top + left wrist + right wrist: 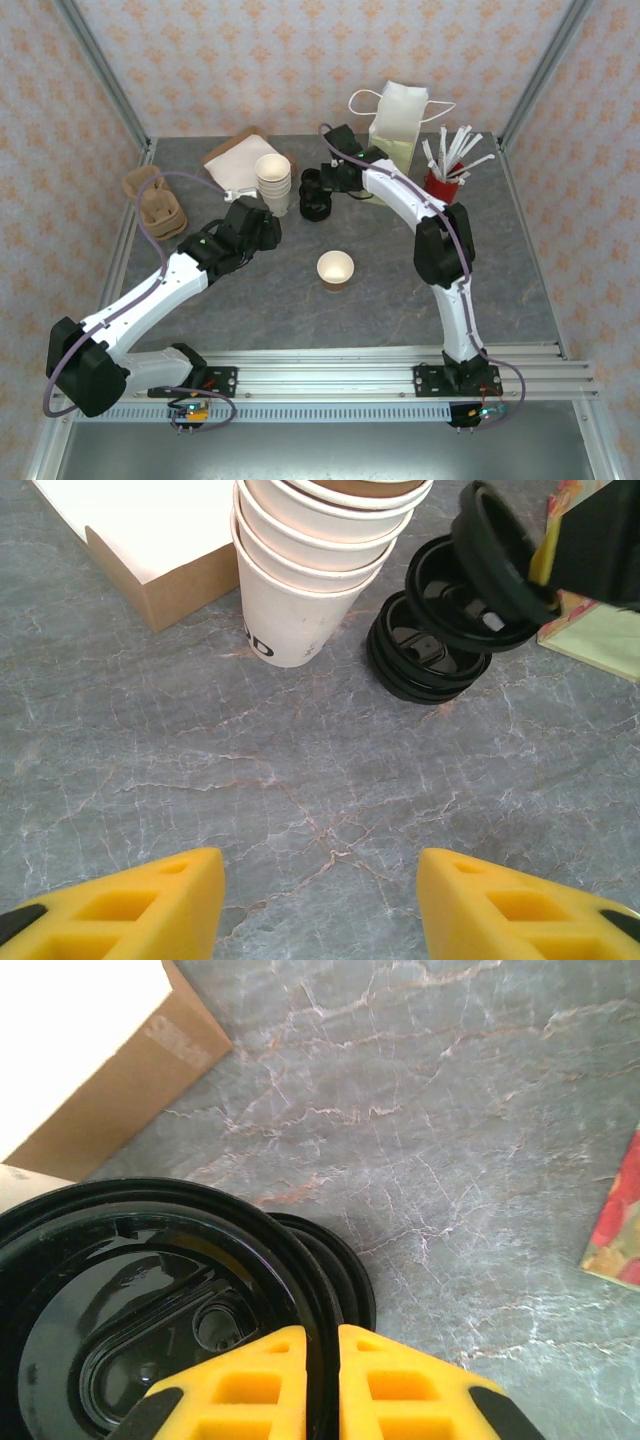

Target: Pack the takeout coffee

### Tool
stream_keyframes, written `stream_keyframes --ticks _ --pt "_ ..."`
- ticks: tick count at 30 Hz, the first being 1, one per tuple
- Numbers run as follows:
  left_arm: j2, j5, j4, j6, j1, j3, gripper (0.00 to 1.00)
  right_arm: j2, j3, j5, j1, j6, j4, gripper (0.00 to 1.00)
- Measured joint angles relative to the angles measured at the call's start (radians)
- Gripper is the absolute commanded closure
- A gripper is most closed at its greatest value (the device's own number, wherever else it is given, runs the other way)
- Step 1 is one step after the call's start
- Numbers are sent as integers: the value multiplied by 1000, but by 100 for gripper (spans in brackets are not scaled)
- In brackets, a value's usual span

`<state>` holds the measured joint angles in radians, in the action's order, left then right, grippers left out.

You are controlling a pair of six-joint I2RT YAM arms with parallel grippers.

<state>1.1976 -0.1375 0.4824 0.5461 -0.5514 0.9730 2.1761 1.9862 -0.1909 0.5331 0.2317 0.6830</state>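
Early: R tool pinches a black lid, L tool open, empty; cup w/o lid, not yet in bag.

— What stands by the cup stack?
— Black lids piled just right of it, with one lid tilted above them. A flat box sits just behind it to the left.
— And farther out?
— A brown carrier well left of it. A white bag and a red cup of straws well right.
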Motion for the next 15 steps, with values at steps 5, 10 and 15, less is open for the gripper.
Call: stream_keyframes --ticks 5,10,15 --pt "0 23 -7 11 2 0 46 -84 -88 -5 0 -1 -35 86" --pt "13 33 -30 20 2 2 46 -88 -116 -16 0 0 -45 86" --pt "45 50 -42 34 3 2 46 -66 -114 -22 0 3 -79 86"
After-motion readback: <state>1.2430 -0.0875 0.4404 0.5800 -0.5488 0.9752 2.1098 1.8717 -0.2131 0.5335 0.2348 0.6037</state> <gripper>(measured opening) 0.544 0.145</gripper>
